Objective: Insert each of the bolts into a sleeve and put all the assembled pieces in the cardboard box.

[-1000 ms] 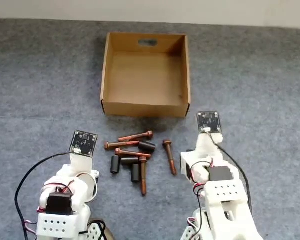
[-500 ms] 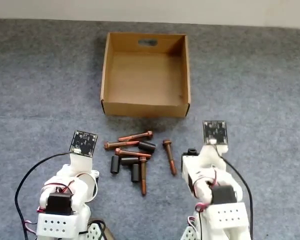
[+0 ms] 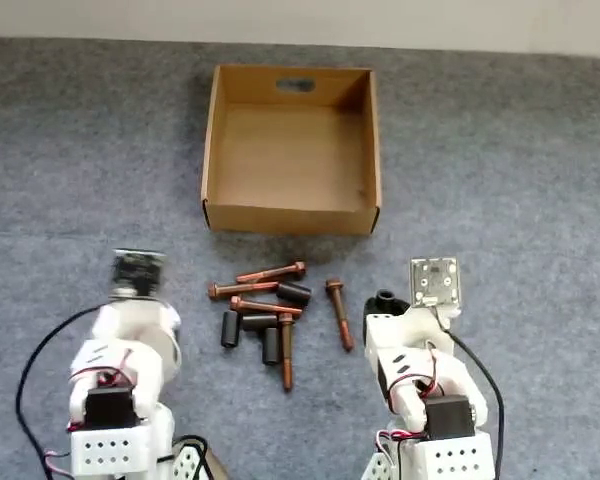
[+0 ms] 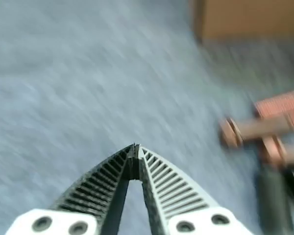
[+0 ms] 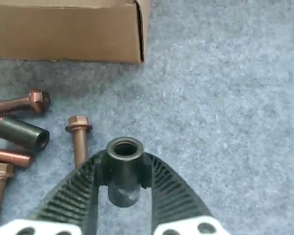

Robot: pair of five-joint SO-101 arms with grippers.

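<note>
Nearest you, the right arm's fingers (image 5: 123,161) are clamped on a short black cylindrical sleeve (image 5: 123,178). It is held off the grey carpeted desk (image 3: 500,180) with its open bore facing up.

Just left of that sleeve lies a lone copper-coloured flanged bolt (image 3: 338,314). Its long axis runs near to far, with the head at the far end and the shank tip toward you. Bolt and bore are roughly at right angles, so I judge one of them must be turned before they can meet.

The left arm's fingers (image 4: 134,156) are pressed together on nothing, over bare desk to the left of the heap of copper bolts and loose black sleeves (image 3: 265,310). The heap's leftmost bolts lie left to right, one with its head toward that arm. That arm is the nearer one for those, while the lone bolt lies closer to your right.

Farthest off, the open brown cardboard box (image 3: 290,217) holds nothing yet.
</note>
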